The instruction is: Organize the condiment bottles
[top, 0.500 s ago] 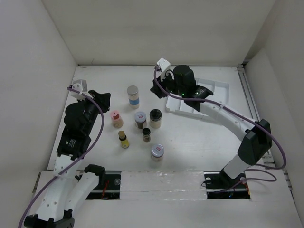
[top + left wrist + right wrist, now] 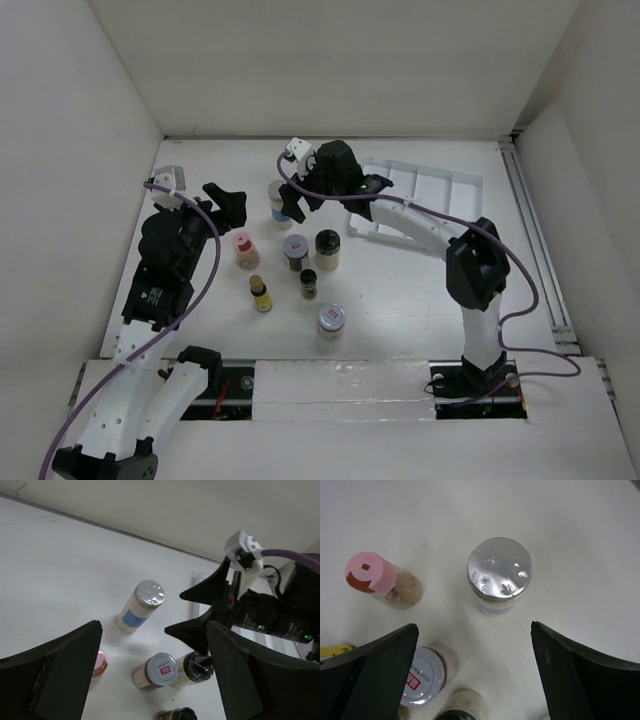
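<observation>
Several condiment bottles stand in a loose group mid-table. At the back is a silver-lidded jar with a blue label (image 2: 279,213) (image 2: 499,570) (image 2: 142,605). My right gripper (image 2: 291,203) (image 2: 473,626) (image 2: 174,613) hovers open just above and beside it, touching nothing. Nearer are a pink-lidded bottle (image 2: 243,247) (image 2: 370,572), a red-and-white-lidded jar (image 2: 295,248) (image 2: 161,670) (image 2: 422,675), a dark-lidded jar (image 2: 327,247) (image 2: 199,666), a small yellow bottle (image 2: 261,293), a small dark bottle (image 2: 309,284) and another silver-lidded jar (image 2: 331,319). My left gripper (image 2: 230,201) (image 2: 153,625) hangs open left of the group, holding nothing.
A white ridged tray (image 2: 440,190) lies at the back right, behind my right arm. White walls close in the table at the back and on both sides. The two grippers are near each other around the blue-label jar.
My right arm has swung left from over the tray to above the blue-label jar. My left gripper has opened. The bottles have not moved.
</observation>
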### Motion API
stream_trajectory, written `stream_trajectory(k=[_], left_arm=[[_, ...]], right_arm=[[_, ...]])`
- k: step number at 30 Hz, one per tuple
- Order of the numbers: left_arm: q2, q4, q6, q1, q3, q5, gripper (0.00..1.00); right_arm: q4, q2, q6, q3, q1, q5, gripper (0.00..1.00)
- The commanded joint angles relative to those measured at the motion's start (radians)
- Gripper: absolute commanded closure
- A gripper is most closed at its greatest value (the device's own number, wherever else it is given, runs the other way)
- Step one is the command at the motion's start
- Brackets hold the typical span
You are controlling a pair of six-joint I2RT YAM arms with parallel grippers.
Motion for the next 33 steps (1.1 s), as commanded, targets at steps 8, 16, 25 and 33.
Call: stream_trajectory(k=[8,16,25,33], left_arm=[[0.013,0.032,0.003,0.008,0.006,0.023,0.18],[0.013,0.041,0.003,0.008,0.006,0.032,0.18],[0.022,0.050,0.003,0.008,-0.004,0.044,0.19],[0.013,0.050,0.003,0.008,-0.004,0.066,0.19]], right_arm=[[-0.006,0.246,-0.012,0.288,0.007,-0.041,0.00],[0.233,0.306,0.089,0.251,0.007,-0.017,0.35],[0.535,0.065,0.142,0.091,-0.064,0.018,0.61],[0.553,-0.099,0.175,-0.067,-0.279,0.027,0.61]])
